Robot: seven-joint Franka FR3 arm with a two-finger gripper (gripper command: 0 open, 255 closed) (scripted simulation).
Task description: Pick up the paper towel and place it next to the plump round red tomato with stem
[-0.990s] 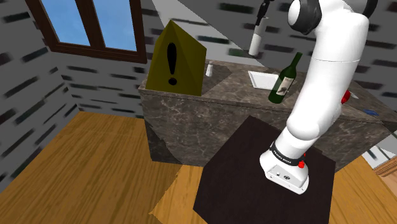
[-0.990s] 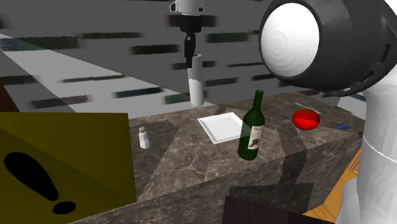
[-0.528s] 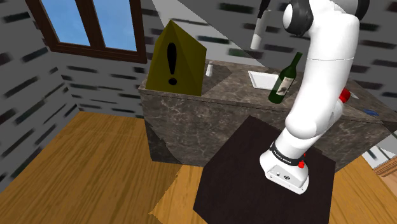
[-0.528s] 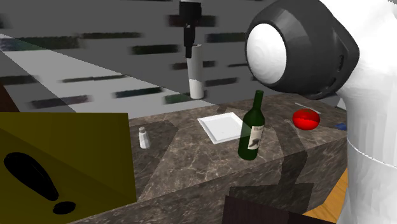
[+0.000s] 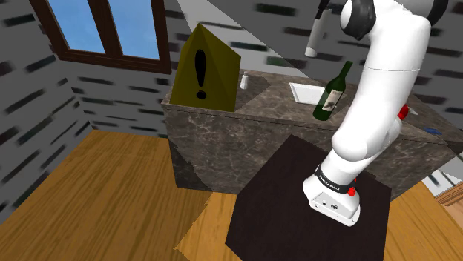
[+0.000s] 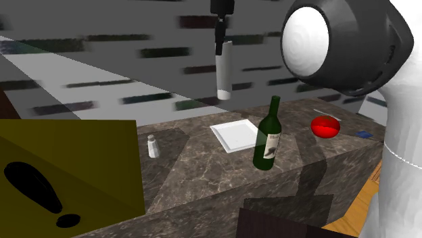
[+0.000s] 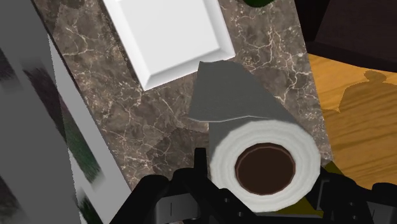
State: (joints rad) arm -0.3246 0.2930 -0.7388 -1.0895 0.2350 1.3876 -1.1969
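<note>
The white paper towel roll (image 5: pixel 314 37) hangs upright in the air, well above the dark marble counter (image 5: pixel 245 126). My gripper (image 5: pixel 320 13) is shut on its top end. In the second exterior view the paper towel roll (image 6: pixel 223 71) hovers just behind the white plate (image 6: pixel 233 135), held from above by my gripper (image 6: pixel 220 46). Looking down in the wrist view, the paper towel roll (image 7: pixel 264 165) with its brown core sits clasped in my gripper (image 7: pixel 264 181). The red tomato (image 6: pixel 325 126) rests on the counter toward that view's right; in the shoulder view the tomato (image 5: pixel 403 112) peeks out behind the arm.
A green wine bottle (image 6: pixel 267 135) stands between the plate and the tomato. A small salt shaker (image 6: pixel 153 146) stands left of the plate. A big yellow block with an exclamation mark (image 5: pixel 204 70) occupies the counter's left end. A small blue object (image 6: pixel 364 134) lies beyond the tomato.
The gripper has carried the paper towel roll upward and to the right in both exterior views, from behind the plate's left side toward the bottle.
</note>
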